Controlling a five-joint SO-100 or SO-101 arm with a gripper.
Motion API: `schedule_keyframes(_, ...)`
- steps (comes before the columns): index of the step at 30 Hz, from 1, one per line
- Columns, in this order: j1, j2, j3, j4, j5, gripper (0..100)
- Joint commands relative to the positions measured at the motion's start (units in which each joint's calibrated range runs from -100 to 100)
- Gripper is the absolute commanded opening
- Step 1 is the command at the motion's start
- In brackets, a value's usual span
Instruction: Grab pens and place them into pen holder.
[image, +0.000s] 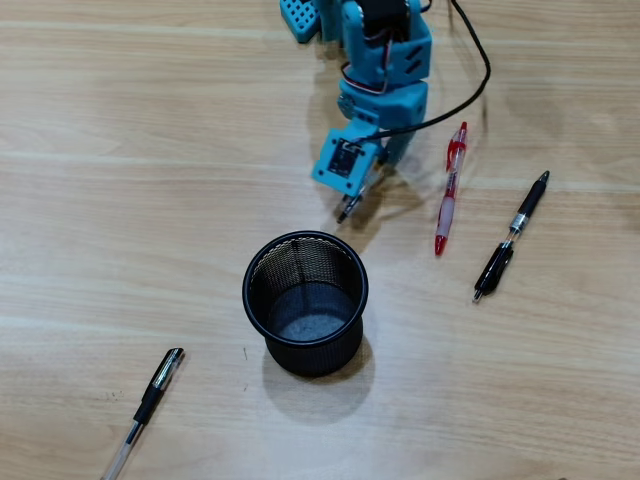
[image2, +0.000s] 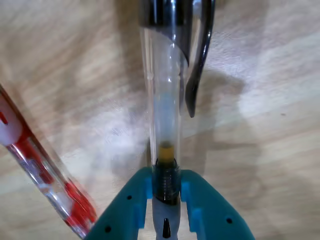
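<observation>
Pens are the job here, and one is already taken: the hand (image2: 165, 200) is closed on a clear click pen (image2: 162, 100), its two teal fingers (image2: 131, 205) pinching the barrel near the spring end, as the wrist view shows. In the overhead view that pen (image: 352, 204) pokes out below the arm, just beyond the rim of the black mesh holder (image: 305, 300), on the side facing the arm.

Three pens lie on the counter (image: 120, 150). The red pen (image: 449, 190) is to the right of the holder and near the hand. The black pen with a silver band (image: 512, 236) lies further right. The stick pen with a black cap (image: 147, 405) is off to the holder's lower left.

To do this step well, carry the pen over the middle of the holder's opening, not its rim. Tip it closer to upright, lower end first, so it slides inside. The grip sits near one end, so the long free part may swing; move slowly and let go only once the lower end is below the rim.
</observation>
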Motion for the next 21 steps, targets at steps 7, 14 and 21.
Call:
schedule_keyframes(7, 17.64, -25.01, -3.10, -0.38, 22.95, 2)
schedule_keyframes(14, 18.47, -30.02, -13.69, -0.38, 28.97, 2)
schedule_keyframes(21, 16.36, -29.85, -13.96, -17.87, 29.70, 2)
